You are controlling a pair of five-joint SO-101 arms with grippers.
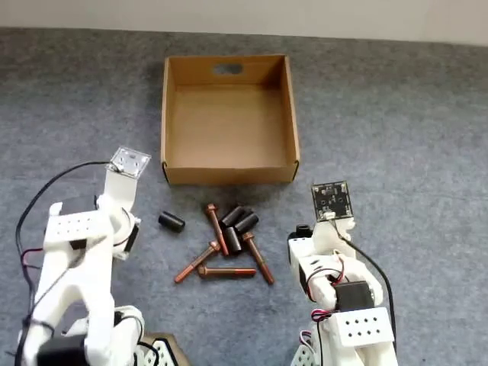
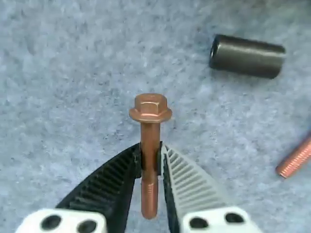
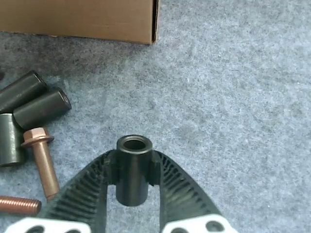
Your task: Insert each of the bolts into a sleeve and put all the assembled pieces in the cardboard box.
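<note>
Bolt (image 2: pixel 150 112) head-outward along left end effector (image 2: pixel 150 149)

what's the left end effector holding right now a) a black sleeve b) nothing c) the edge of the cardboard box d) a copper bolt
D: in the left wrist view the left end effector is shut on the shank of a copper bolt, while the black sleeve sits in the right end effector.

No text or numbers seem legible (cardboard box (image 1: pixel 229 174) included).
</note>
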